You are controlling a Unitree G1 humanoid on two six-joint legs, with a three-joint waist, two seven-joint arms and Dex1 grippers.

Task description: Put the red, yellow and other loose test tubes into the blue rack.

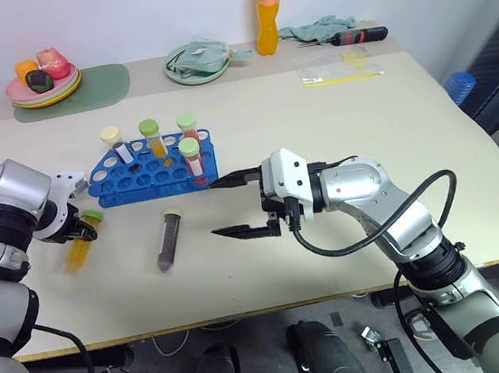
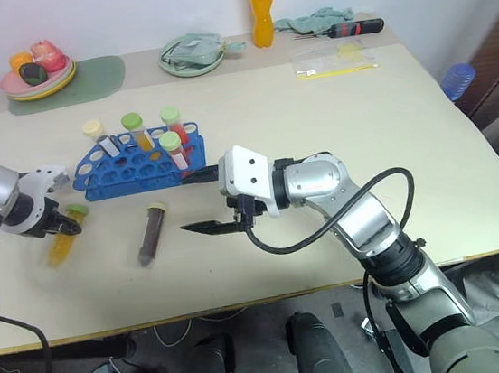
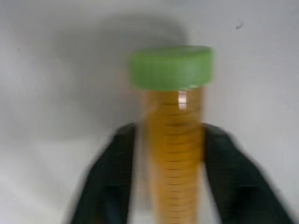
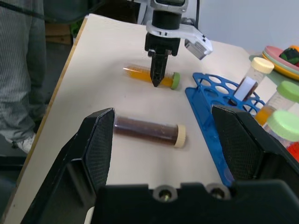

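Observation:
A yellow test tube (image 1: 78, 251) with a green cap lies on the table left of the blue rack (image 1: 140, 187). My left gripper (image 1: 81, 231) points down and is closing on this tube just below the cap; in the left wrist view the black fingers (image 3: 112, 177) are on both sides of the yellow tube (image 3: 175, 154). A dark brown tube (image 1: 169, 239) with a cream cap lies loose in front of the rack. Several capped tubes stand in the rack, one of them red (image 1: 194, 161). My right gripper (image 1: 214, 209) hovers open just right of the dark tube, holding nothing.
At the back of the table are a stack of plates with fruit (image 1: 44, 84), a green mat (image 1: 101, 86), a green dish (image 1: 198, 64), an orange bottle (image 1: 269, 11), a cloth (image 1: 321, 27), a screwdriver (image 1: 359, 37) and a plastic bag (image 1: 339, 64).

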